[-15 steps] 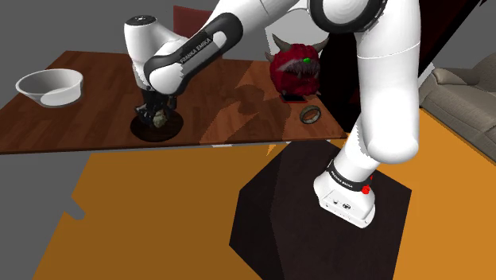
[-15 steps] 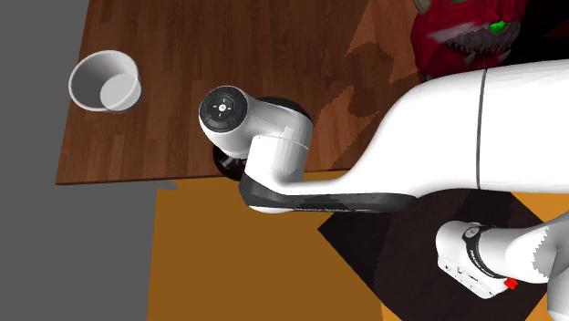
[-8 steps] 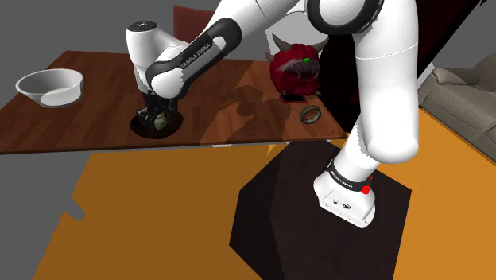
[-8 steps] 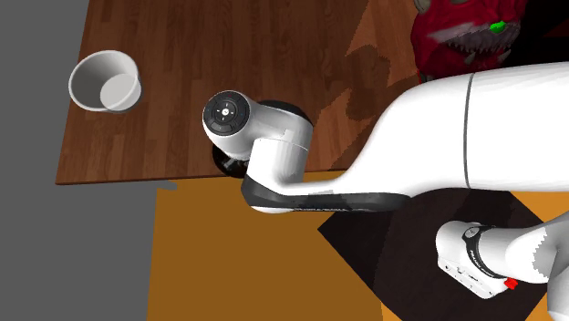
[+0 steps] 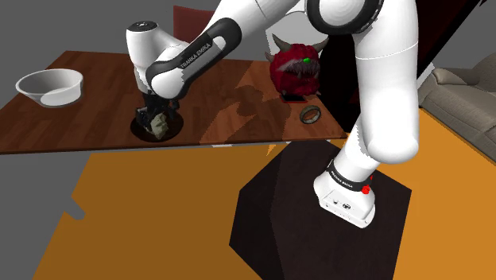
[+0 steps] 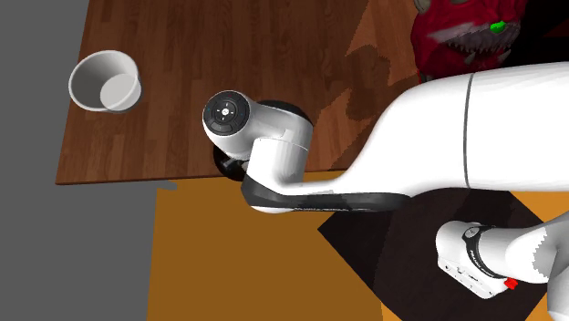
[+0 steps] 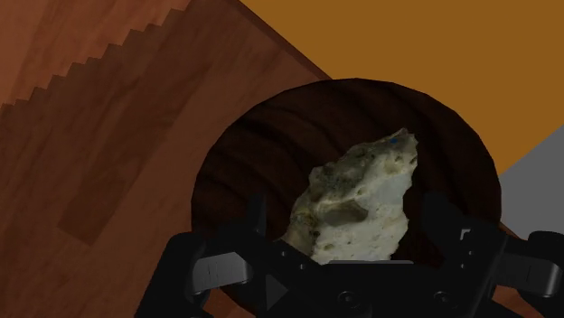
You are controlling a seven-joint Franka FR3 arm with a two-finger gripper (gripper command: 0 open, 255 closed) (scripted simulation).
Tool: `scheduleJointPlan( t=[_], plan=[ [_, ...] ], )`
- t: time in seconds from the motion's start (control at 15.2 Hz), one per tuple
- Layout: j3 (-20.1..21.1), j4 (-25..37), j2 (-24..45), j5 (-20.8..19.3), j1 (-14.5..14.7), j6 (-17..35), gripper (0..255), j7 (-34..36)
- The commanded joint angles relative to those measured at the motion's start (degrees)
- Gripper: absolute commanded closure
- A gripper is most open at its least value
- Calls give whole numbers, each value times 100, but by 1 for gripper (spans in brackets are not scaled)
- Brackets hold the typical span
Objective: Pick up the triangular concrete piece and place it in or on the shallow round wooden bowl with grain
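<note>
End effector (image 7: 350, 215) position: directly above the dark wooden bowl (image 7: 237, 158), pointing down into it. Its two fingers (image 7: 440, 221) stand well apart. The concrete piece (image 7: 357, 203) sits between them, pale and pitted, over the inside of the wooden bowl. A strip of bowl surface shows between one finger and the piece. The other finger is just beside the piece, and contact there cannot be confirmed. The piece does not appear to be clasped.

In the shoulder view, the end effector (image 5: 156, 118) hangs over the wooden bowl (image 5: 175, 127), and the concrete piece (image 5: 161, 124) shows inside the bowl's rim. The wooden bowl stands on the desk (image 5: 79, 131) near the desk edge that borders the orange floor (image 5: 143, 215). In the second exterior view, the arm's wrist covers most of the wooden bowl (image 6: 222, 165).

Changes from earlier frames:
- Since 0.5 s ago, the arm pose matches in both exterior views. The piece now appears paler and more exposed inside the bowl.
- Since 1.0 s ago, the wrist has shifted slightly above the bowl.

Other items: a white bowl (image 5: 49, 86) well apart from the wooden bowl, and a red horned head (image 5: 296, 71) with a small ring (image 5: 310, 114) on the opposite side, also well apart.
</note>
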Motion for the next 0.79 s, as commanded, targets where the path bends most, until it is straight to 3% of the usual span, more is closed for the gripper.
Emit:
scheduleJointPlan(
  t=[0.0,0.2,0.73],
  plan=[
    [29,-10,-136,39,-14,-125,0,-24],
    [102,12,-487,149,-46,-492,0,-91],
    [101,12,-487,150,-45,-491,0,-91]
  ],
)
